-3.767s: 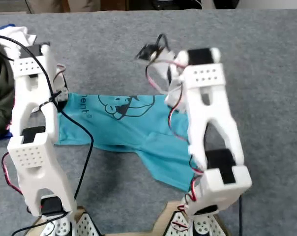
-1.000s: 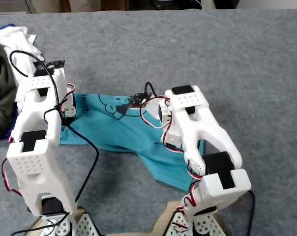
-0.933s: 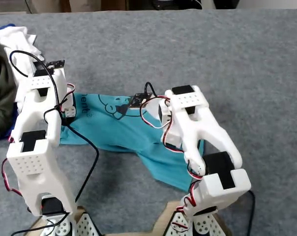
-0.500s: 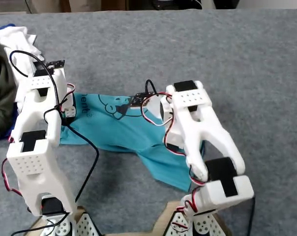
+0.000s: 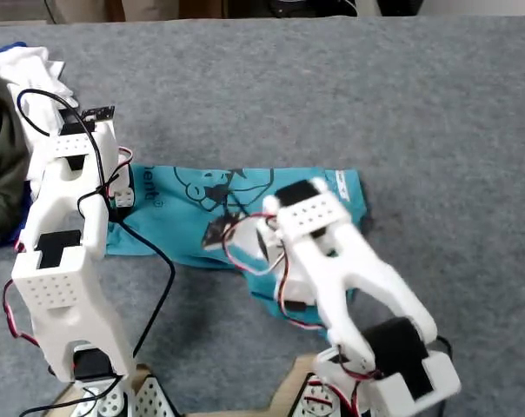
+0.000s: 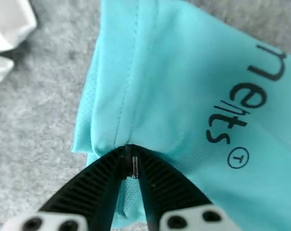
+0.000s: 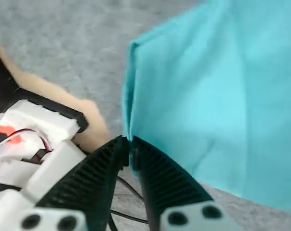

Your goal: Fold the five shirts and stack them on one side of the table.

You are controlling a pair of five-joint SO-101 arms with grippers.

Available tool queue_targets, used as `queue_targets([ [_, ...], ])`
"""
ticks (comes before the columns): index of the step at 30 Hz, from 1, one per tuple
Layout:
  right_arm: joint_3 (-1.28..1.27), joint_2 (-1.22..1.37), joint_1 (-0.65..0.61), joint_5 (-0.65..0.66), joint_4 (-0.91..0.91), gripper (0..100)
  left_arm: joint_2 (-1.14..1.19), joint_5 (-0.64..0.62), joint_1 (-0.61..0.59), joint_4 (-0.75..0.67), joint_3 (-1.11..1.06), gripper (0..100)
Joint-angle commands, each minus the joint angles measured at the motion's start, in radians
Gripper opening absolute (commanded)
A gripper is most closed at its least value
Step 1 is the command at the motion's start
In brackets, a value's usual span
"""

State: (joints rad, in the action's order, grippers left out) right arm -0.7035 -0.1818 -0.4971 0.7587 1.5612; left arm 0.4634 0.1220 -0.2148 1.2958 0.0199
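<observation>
The left arm [image 5: 64, 217] and right arm [image 5: 332, 261] are white plastic with black servo blocks at the joints and grids of small holes on the links. A black cable [image 5: 162, 257] runs along the left arm; red and white wires [image 5: 230, 248] loop off the right. The left gripper [image 6: 131, 161] and right gripper [image 7: 130, 149] have black ribbed jaws on white, screw-holed mounts.

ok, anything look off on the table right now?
The teal shirt lies lopsided, its near corner sticking out askew. White and dark shirts sit bunched, unfolded, at the table edge.
</observation>
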Motion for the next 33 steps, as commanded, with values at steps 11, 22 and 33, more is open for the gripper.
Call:
queue_targets([
  [11,0.012,-0.056,-0.035,0.025,0.064,13.7,-0.022,0.011,0.014,-0.043,0.0,2],
  [22,0.395,-0.031,0.15,-0.063,0.048,16.4,-0.021,0.005,0.005,-0.037,0.029,2],
  [33,0.73,0.467,0.191,-0.238,-0.172,2.1,-0.025,0.009,0.003,0.184,0.167,2],
])
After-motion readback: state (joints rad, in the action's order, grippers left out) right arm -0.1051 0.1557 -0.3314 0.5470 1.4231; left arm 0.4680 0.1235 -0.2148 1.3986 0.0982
